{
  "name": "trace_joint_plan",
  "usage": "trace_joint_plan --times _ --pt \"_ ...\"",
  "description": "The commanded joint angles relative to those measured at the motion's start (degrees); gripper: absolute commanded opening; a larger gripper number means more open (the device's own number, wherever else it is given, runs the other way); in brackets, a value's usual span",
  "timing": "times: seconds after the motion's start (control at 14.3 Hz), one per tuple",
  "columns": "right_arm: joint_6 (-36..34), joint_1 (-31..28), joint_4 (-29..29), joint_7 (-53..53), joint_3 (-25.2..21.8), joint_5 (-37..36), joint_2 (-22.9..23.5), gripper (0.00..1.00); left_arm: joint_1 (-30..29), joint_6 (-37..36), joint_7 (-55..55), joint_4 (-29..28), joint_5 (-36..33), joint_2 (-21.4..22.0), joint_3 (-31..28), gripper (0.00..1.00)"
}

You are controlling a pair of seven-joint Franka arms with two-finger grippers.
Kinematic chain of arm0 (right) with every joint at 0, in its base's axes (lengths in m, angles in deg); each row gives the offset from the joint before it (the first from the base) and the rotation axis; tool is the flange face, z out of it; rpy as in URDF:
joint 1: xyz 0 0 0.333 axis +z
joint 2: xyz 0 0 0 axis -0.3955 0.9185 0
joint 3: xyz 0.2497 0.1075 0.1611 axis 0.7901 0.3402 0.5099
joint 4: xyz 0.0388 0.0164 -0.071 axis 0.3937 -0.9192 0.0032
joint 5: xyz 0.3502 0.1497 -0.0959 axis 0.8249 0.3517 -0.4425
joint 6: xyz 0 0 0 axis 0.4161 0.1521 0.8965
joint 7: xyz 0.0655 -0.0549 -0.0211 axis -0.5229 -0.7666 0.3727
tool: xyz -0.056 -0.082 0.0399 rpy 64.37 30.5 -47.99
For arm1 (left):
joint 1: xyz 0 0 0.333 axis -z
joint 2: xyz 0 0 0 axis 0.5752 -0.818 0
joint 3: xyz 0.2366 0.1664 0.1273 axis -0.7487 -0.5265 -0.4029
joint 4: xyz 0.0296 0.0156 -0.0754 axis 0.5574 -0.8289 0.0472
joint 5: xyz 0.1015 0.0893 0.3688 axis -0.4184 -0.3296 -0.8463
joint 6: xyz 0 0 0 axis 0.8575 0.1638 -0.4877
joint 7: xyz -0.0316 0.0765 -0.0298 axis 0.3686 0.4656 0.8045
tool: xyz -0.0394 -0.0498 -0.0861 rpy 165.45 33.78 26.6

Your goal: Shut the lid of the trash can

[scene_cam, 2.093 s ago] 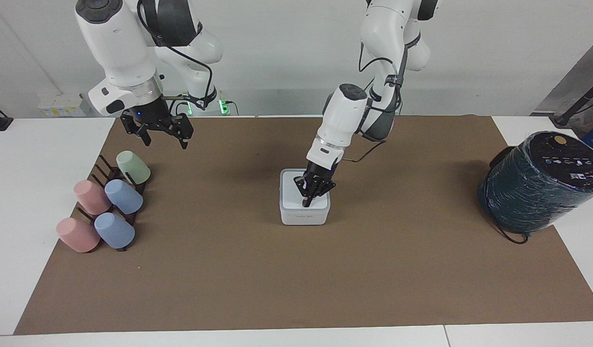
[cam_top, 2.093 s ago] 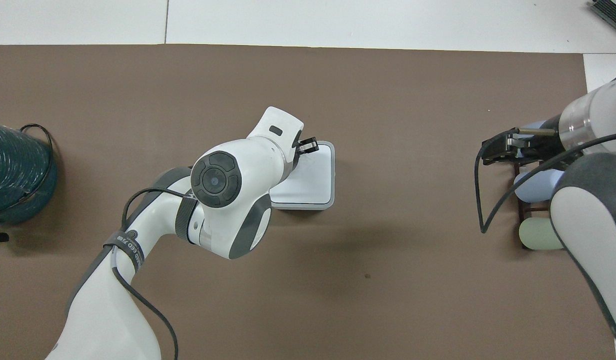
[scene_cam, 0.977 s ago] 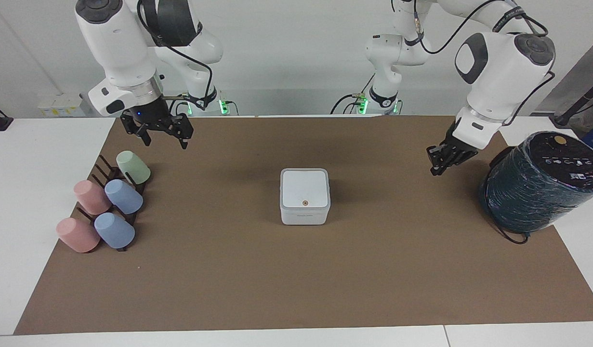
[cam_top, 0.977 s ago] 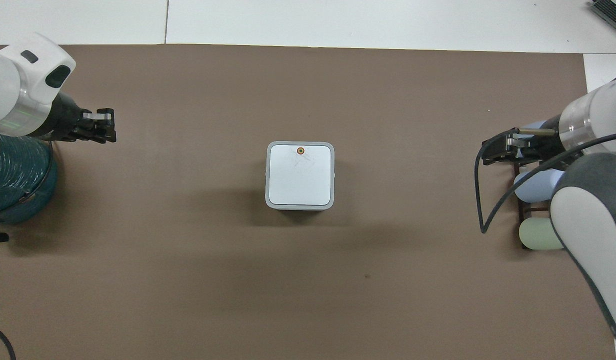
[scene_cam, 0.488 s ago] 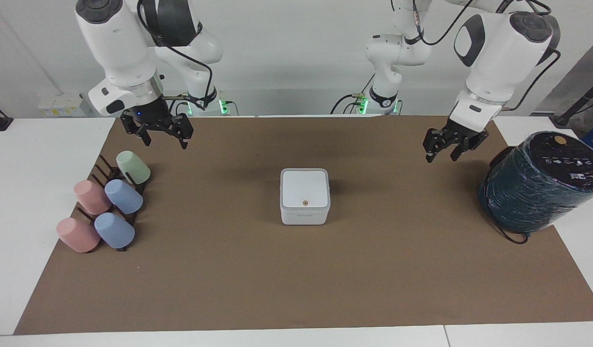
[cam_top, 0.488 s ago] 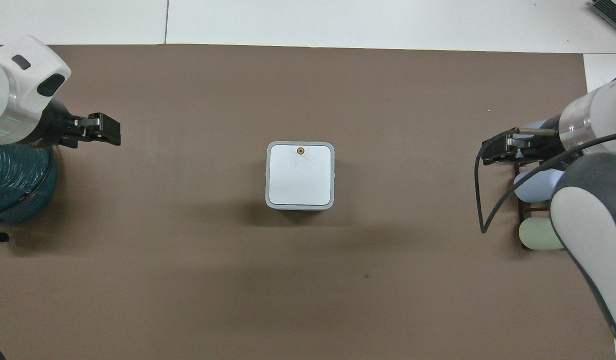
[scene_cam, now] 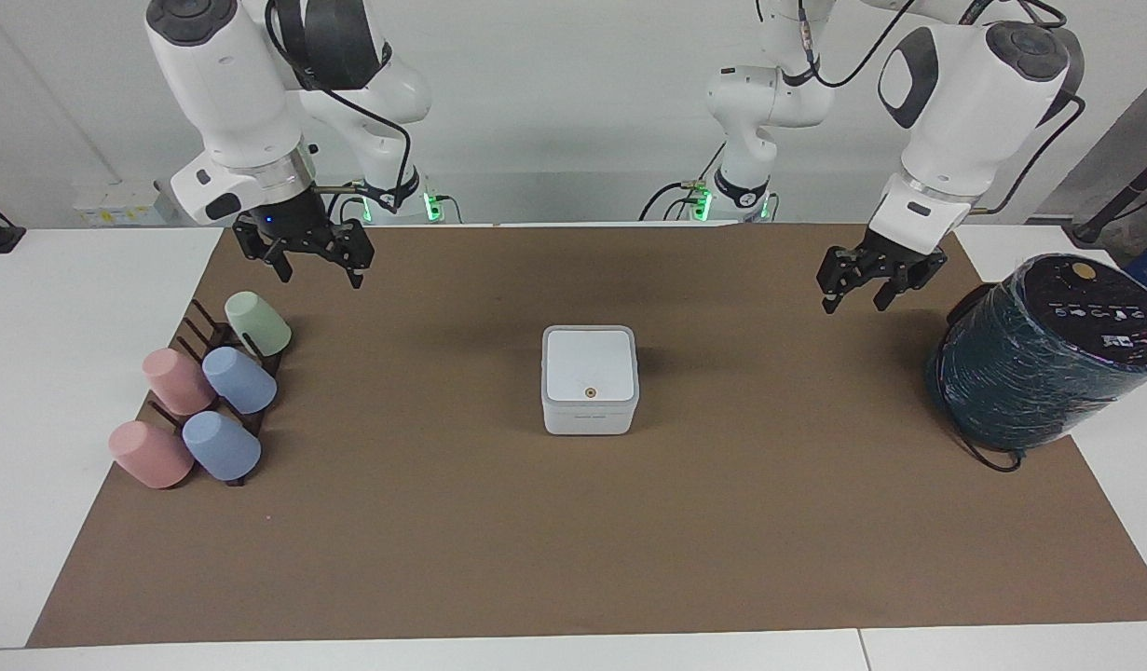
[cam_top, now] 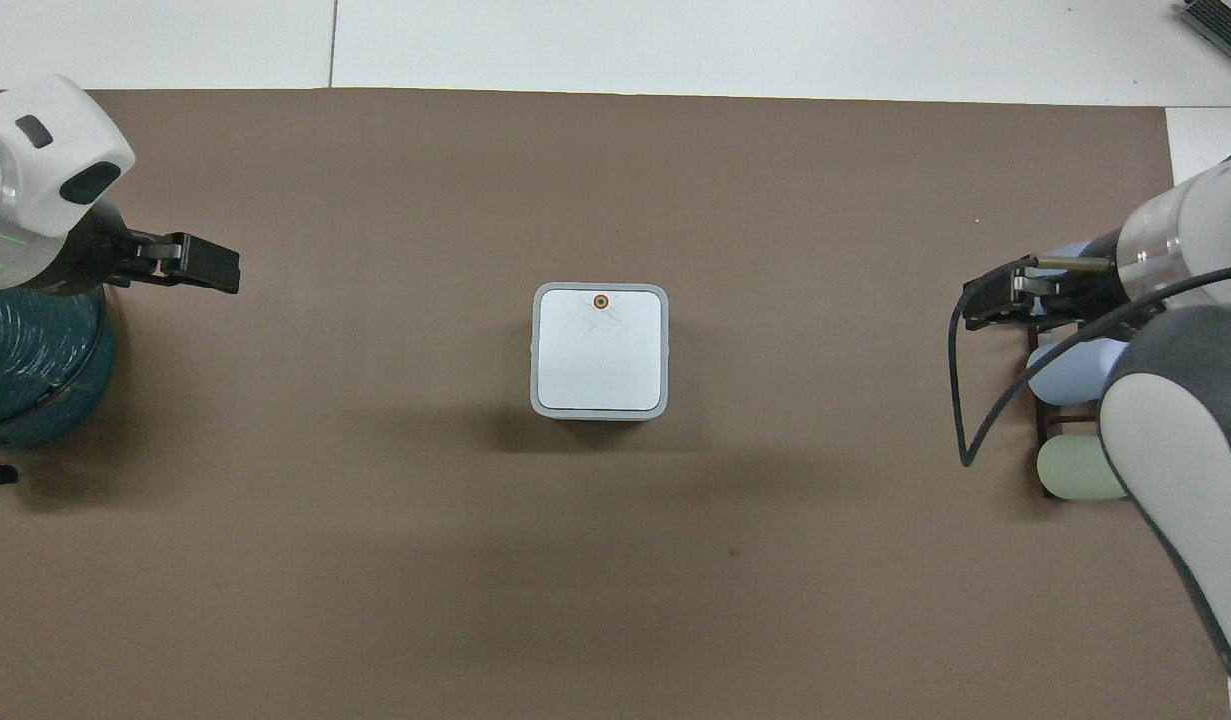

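1. Left gripper (scene_cam: pixel 853 300) hangs in the air over the brown mat (scene_cam: pixel 573 522), near the left arm's end of the table, with its two fingers spread apart and nothing between them.
2. From above, the same gripper (cam_top: pixel 200 268) points across the mat toward the middle, just beside the dark wrapped cylinder (cam_top: pixel 25 365).
3. Right gripper (scene_cam: pixel 314 267) hangs over the mat at the right arm's end, above the cup rack, with its fingers spread and nothing held; this arm waits.
4. In the overhead view the right gripper (cam_top: pixel 995 300) covers part of the rack (cam_top: pixel 1050 420) and its cups.
5. At the middle of the mat stands the trash can (scene_cam: pixel 589 417), well apart from both grippers, with faint grey text on the face turned away from the robots.
6. Its lid (scene_cam: pixel 589 363) lies flat on the can and is closed, flush inside the grey rim.
7. A small orange dot (scene_cam: pixel 590 392) sits on the lid near the edge farther from the robots; from above the dot (cam_top: pixel 601 301) shows at that same edge of the lid (cam_top: pixel 600 355).
8. On the rack (scene_cam: pixel 210 335) lie five cups on their sides: a green cup (scene_cam: pixel 258 322) nearest the robots, then a pink cup (scene_cam: pixel 178 380) and a blue cup (scene_cam: pixel 239 379), then another pink cup (scene_cam: pixel 150 454) and blue cup (scene_cam: pixel 221 445) farthest from them.
9. Standing at the left arm's end of the table is the cylinder (scene_cam: pixel 1048 349), partly on the mat, with a dark cable (scene_cam: pixel 988 457) curling from its base.
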Motion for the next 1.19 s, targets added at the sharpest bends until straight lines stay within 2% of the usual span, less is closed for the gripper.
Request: trace_joint_plan --times 0.0,0.28,0.7,1.12 --pt "1.0 -1.0 -1.4 0.5 0.7 0.2 -1.1 1.0 0.1 -0.9 -0.7 0.0 -1.3 0.8 -0.3 1.0" --pt "1.0 -0.9 -1.4 0.5 0.7 0.2 -1.1 1.0 0.0 -2.2 -0.7 0.0 -1.3 1.9 -0.3 1.0" --pt "1.0 -1.0 -1.4 0.5 0.7 0.2 -1.1 1.0 -3.7 -3.8 -0.9 -0.5 -1.6 3.0 -0.3 1.0" --pt "1.0 -1.0 -1.4 0.5 0.7 0.2 -1.1 1.0 -3.5 -4.5 -1.1 -0.5 -1.7 3.4 -2.1 1.0"
